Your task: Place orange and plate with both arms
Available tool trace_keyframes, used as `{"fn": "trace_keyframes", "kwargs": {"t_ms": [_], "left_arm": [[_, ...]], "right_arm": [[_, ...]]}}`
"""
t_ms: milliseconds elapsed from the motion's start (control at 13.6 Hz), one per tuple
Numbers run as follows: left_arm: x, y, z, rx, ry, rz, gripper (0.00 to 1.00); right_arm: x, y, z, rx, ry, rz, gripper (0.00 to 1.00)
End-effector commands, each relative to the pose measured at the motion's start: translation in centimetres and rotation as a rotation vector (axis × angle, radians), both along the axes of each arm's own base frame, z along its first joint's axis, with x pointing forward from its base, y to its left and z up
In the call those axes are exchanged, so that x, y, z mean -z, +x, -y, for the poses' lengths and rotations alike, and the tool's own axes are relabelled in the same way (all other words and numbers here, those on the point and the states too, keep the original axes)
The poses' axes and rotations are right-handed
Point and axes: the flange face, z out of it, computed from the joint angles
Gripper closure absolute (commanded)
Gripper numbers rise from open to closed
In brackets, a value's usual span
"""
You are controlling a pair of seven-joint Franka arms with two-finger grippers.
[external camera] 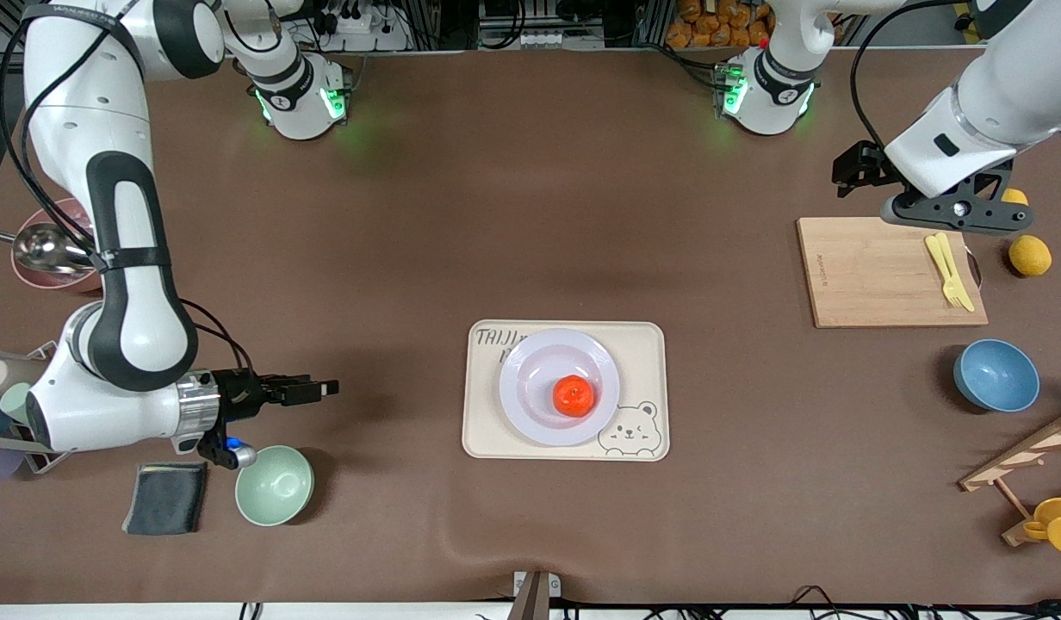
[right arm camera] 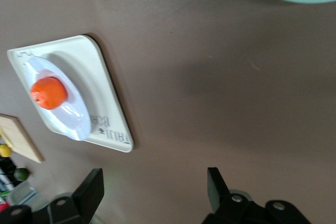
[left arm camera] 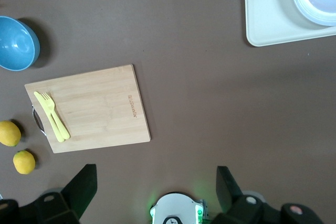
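- Orange (external camera: 573, 396), small, round and reddish, sat in the middle of the pale lavender round plate (external camera: 530, 366), and the plate lay on the cream rectangular bear tray (external camera: 483, 430) mid-table; I judged the placing done.
- Right gripper (external camera: 328, 389) hung low above the mat beside the pale green bowl (external camera: 274, 485), fingers apart and empty in its wrist view.
- Left gripper (left arm camera: 156, 187) was over the bamboo cutting board (external camera: 875, 271) at the left arm's end, wide open, holding nothing.
- Risk, as I saw it: a careless swing from the right arm could clip the green bowl or the dark folded cloth (external camera: 165, 498).
- Front view partly hid the left fingers under the wrist; only the left wrist view showed them spread, plus the yellow plastic fork (left arm camera: 51, 115) on the board.
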Motion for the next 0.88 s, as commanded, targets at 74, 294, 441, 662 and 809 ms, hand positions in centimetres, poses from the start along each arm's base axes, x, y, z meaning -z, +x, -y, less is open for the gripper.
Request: {"fn": "trace_keyframes", "kwargs": {"t_ms": [74, 294, 441, 662, 809], "left_arm": [[-0.6, -0.6, 0.1, 0.003, 0.001, -0.008, 0.0], [-0.5, -0.5, -0.4, -0.003, 0.001, -0.012, 0.0], [-0.4, -0.5, -0.4, -0.004, 0.001, -0.013, 0.0], [-0.2, -0.5, -0.4, -0.005, 0.003, -0.019, 0.0], [0.0, -0.3, -0.6, -0.006, 0.002, -0.021, 0.0]], "right_arm": [[-4.1, -0.3, 4.5, -0.067, -0.013, -0.005, 0.1], [-7.6, -0.8, 6.1, -0.106, -0.071, -0.001, 0.02], [-9.4, -1.2, 6.4, -0.121, -0.109, 0.013, 0.0], [-11.1, -1.5, 6.5, -0.128, -0.132, 0.033, 0.0], [-14.6, -2.1, 6.4, -0.139, -0.17, 0.082, 0.0]]}}
